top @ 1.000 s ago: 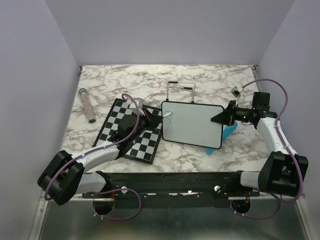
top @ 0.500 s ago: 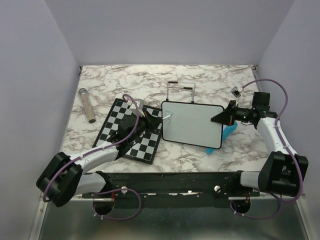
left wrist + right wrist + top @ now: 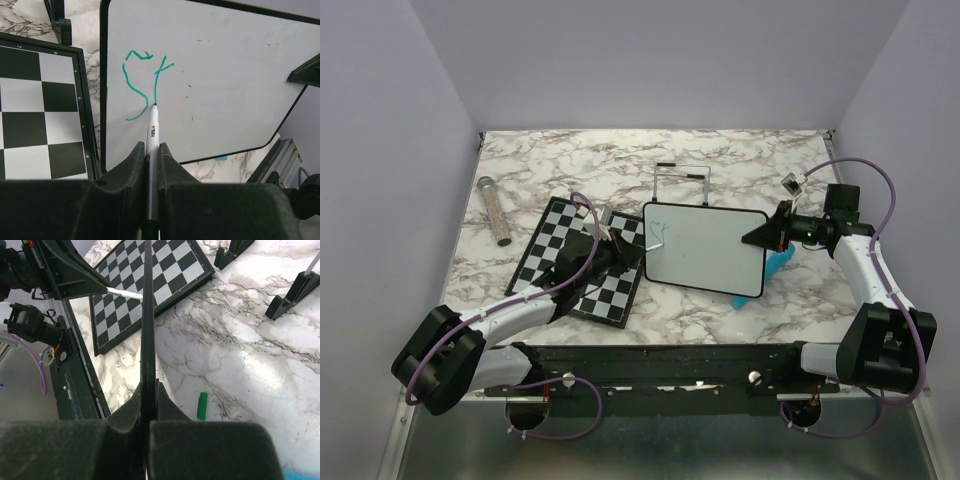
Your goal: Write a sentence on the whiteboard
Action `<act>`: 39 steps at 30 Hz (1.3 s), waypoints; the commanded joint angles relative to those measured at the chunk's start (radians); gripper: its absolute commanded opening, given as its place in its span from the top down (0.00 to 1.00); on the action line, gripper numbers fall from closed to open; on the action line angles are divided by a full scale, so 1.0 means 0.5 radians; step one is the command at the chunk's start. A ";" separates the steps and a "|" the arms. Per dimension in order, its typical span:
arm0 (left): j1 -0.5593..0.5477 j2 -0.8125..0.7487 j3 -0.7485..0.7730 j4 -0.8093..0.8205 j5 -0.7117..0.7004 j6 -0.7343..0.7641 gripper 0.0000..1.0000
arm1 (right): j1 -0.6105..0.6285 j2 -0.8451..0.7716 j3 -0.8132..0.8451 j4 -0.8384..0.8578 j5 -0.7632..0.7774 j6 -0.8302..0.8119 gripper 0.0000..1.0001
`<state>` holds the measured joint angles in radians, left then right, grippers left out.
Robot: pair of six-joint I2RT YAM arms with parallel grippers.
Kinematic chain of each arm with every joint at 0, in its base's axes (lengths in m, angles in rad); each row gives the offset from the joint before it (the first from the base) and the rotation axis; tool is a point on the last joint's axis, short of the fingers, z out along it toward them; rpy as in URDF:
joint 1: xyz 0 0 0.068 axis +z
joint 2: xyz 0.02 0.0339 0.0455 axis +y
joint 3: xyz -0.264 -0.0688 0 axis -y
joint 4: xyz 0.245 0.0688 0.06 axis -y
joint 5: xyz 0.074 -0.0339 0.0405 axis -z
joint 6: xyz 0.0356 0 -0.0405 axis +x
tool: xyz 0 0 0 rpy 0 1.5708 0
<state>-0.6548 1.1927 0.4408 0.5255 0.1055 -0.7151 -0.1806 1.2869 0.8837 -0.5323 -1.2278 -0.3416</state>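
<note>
My right gripper (image 3: 761,235) is shut on the right edge of the whiteboard (image 3: 705,248), holding it tilted above the table; in the right wrist view the board (image 3: 147,315) shows edge-on between the fingers of the right gripper (image 3: 149,390). My left gripper (image 3: 151,146) is shut on a white marker (image 3: 153,127) whose tip touches the board (image 3: 215,75). Teal strokes of the sentence (image 3: 145,85), like "St", stand near the board's upper left corner. From above, the left gripper (image 3: 620,250) sits at the board's left edge, over the chessboard.
A black-and-white chessboard (image 3: 575,262) lies left of the whiteboard. A glittery tube (image 3: 495,210) lies at the far left. A silver wire stand (image 3: 680,180) is behind the board. A green marker cap (image 3: 201,406) lies on the marble, and a blue object (image 3: 777,264) shows under the board's right end.
Teal strokes have appeared at the board's upper left as the left gripper moved the marker down. The right gripper and board have stayed still.
</note>
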 commanded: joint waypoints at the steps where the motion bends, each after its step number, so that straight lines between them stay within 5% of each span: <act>1: 0.009 -0.017 -0.053 0.020 0.083 -0.006 1.00 | 0.008 -0.015 0.012 0.046 0.087 -0.108 0.99; 12: 0.021 -0.014 -0.053 0.366 0.090 -0.119 1.00 | 0.008 -0.024 0.009 0.046 0.090 -0.108 1.00; 39: 0.064 0.170 0.076 0.305 0.157 -0.070 1.00 | 0.005 -0.015 0.012 0.046 0.090 -0.111 0.99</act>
<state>-0.6277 1.2610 0.4541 0.6731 0.1699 -0.7635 -0.1806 1.2865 0.8837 -0.5323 -1.2278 -0.3420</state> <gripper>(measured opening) 0.185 0.063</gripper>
